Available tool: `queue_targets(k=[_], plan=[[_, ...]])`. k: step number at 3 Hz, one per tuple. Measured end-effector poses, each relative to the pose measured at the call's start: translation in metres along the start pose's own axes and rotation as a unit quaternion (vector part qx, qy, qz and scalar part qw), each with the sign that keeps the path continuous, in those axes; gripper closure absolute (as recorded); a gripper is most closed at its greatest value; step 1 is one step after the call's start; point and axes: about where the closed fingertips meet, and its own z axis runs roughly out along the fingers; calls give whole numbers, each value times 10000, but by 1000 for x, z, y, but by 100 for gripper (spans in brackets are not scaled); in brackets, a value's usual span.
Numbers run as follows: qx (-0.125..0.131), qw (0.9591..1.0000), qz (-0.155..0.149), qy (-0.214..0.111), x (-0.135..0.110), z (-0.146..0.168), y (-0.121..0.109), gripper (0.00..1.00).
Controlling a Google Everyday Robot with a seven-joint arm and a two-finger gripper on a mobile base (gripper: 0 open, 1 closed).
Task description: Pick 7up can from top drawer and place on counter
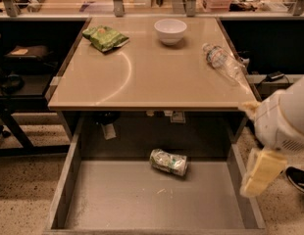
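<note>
The 7up can (168, 161) lies on its side, dented, on the flat grey bottom of the open top drawer (117, 199), near the drawer's back and a little right of middle. The counter (142, 77) is the tan tabletop above it. My gripper (260, 173) hangs at the right edge of the view on the white arm (284, 119), over the drawer's right wall, to the right of the can and apart from it. It holds nothing that I can see.
On the counter lie a green snack bag (105, 37) at the back left, a white bowl (170, 31) at the back middle and a clear water bottle (224, 63) on its side near the right edge. Dark desks and chairs stand on both sides.
</note>
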Motion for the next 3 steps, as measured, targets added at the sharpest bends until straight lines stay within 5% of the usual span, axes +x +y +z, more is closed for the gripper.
queue_targets(k=[2,3], plan=[[-442,9935,-41,-1047,2,119,53,0],[-442,9935,-41,-1047,2,119,53,0]])
